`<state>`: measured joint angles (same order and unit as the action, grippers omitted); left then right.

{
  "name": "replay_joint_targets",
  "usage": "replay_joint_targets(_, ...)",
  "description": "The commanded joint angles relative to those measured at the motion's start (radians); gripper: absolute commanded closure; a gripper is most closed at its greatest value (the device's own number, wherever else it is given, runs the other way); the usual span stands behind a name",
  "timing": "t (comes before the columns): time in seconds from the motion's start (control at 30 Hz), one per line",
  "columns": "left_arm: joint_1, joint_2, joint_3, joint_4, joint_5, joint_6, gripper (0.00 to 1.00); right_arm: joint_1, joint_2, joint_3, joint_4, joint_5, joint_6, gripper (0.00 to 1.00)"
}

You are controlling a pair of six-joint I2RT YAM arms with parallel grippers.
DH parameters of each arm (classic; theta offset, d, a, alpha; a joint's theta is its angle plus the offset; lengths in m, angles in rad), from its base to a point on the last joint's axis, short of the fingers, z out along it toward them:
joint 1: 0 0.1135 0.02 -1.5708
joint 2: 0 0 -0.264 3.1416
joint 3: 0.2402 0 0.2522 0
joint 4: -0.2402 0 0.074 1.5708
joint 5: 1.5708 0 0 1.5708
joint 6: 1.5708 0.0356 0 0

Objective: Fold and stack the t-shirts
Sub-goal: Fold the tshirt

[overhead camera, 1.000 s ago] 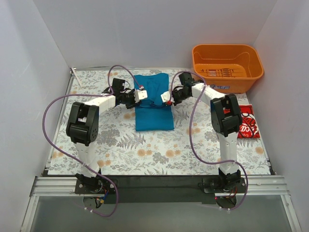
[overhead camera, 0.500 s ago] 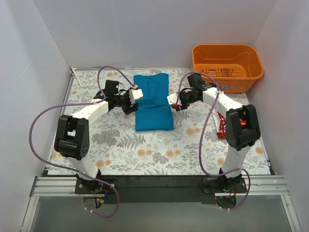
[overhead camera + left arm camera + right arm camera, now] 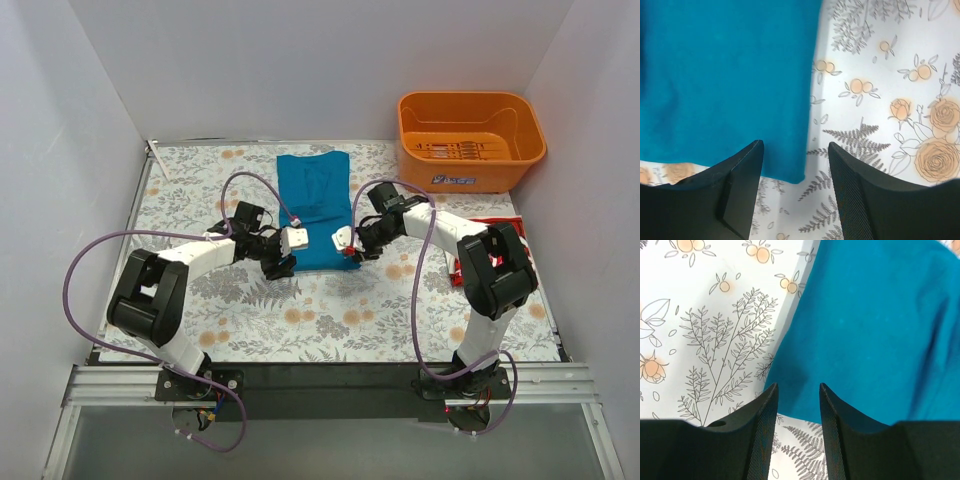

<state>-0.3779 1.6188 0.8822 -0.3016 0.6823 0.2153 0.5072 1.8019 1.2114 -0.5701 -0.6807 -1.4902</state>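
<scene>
The teal-blue t-shirt lies flat as a long narrow strip on the flowered table cover, with its near hem right at both hands. The left gripper sits low at the hem's left corner. Its fingers are apart and the cloth corner lies in the gap, with nothing pinched. The right gripper is the same at the other corner: fingers apart, blue cloth just past the tips, not clamped. The red t-shirt lies well off to the outer side of the right arm, partly hidden behind it.

What I'd worry about is the pinch itself. The strip looks layered, so a shallow bite could lift only the top layer and the fold would fall open. A bite too deep could snag the table cover underneath and drag it along. The two hands also sit slightly differently on their corners. If one grips and the other slips off, the hem would come up crooked and the fold would land skewed.
</scene>
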Motion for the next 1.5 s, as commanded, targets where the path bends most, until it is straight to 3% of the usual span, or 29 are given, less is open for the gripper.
replay_joint_targets(0.0,-0.013,-0.045,-0.035,0.013,-0.006,0.030,0.46,0.007,0.020,-0.022,0.004,0.015,0.022,0.55)
replay_joint_targets(0.27,-0.021,0.013,-0.058,0.052,-0.049,0.027,0.47,0.019,0.039,-0.075,0.032,0.049,0.016,0.53)
replay_joint_targets(0.47,-0.021,0.046,-0.065,0.059,-0.066,0.044,0.57,0.024,0.059,-0.098,0.102,0.101,0.051,0.52)
replay_joint_targets(0.5,-0.021,0.050,-0.066,0.059,-0.067,0.047,0.60,0.024,0.063,-0.098,0.108,0.110,0.056,0.55)
replay_joint_targets(0.53,-0.021,0.052,-0.068,0.058,-0.067,0.053,0.75,0.024,0.068,-0.096,0.119,0.122,0.061,0.60)
replay_joint_targets(0.6,-0.021,0.052,-0.069,0.058,-0.073,0.061,0.87,0.024,0.080,-0.089,0.119,0.156,0.076,0.75)
replay_joint_targets(0.63,-0.021,0.049,-0.068,0.052,-0.075,0.062,0.97,0.022,0.080,-0.087,0.124,0.162,0.079,0.88)
replay_joint_targets(0.67,-0.019,0.046,-0.065,0.048,-0.073,0.065,1.00,0.022,0.079,-0.087,0.125,0.173,0.085,0.94)
replay_joint_targets(0.7,-0.018,0.040,-0.054,0.048,-0.072,0.070,1.00,0.022,0.071,-0.081,0.127,0.171,0.096,0.99)
replay_joint_targets(0.93,0.028,0.015,0.141,-0.080,-0.020,0.073,1.00,0.010,0.024,0.085,0.108,0.122,0.232,0.99)
replay_joint_targets(1.13,0.046,-0.037,0.282,-0.223,0.017,0.110,1.00,0.007,-0.009,0.209,0.072,0.128,0.237,0.99)
replay_joint_targets(1.3,0.051,-0.121,0.301,-0.295,0.020,0.128,1.00,0.005,-0.068,0.252,0.042,0.133,0.258,0.99)
replay_joint_targets(1.47,0.047,-0.214,0.273,-0.379,0.042,0.134,1.00,0.016,-0.180,0.179,0.016,0.136,0.246,0.99)
